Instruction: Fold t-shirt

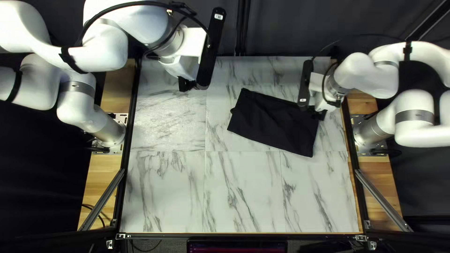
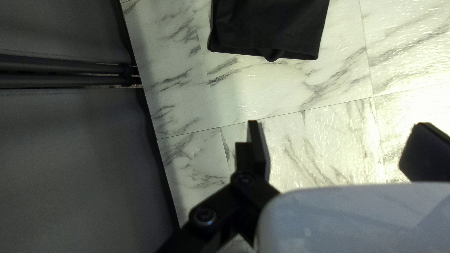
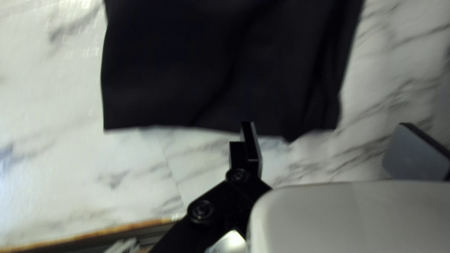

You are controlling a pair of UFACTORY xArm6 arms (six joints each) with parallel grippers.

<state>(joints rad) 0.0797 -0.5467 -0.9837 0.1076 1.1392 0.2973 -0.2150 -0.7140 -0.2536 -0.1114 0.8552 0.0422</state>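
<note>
In the top left view, your t-shirt [image 1: 276,122] lies on the desk [image 1: 243,187], right of centre and towards the far edge, as a compact dark four-sided shape, apparently partly folded. Expect it to be light and limp: it should bend easily but won't push flat, and a drag could skew the layers. Your left arm [image 1: 140,21] reaches in over the far left of the desk, with its left gripper [image 1: 186,84] well apart from the cloth. Your right arm [image 1: 365,75] comes in from the right, its right gripper [image 1: 319,114] over the shirt's right end.

In the left wrist view, the shirt lies ahead of your left gripper, whose fingers are spread wide with nothing between them. A small tab of cloth [image 2: 273,57] sticks out of the nearer edge; you'd do better to take a corner beside it, catching all the layers.

In the right wrist view, your right gripper's fingers are also spread and pinch nothing. One stands close by the near edge, though you can't tell whether it touches; the other is off to the side, beyond the creased corner. Here you'd want to centre on that corner, go in low and close gently, or the top layer may slide off alone.
</note>
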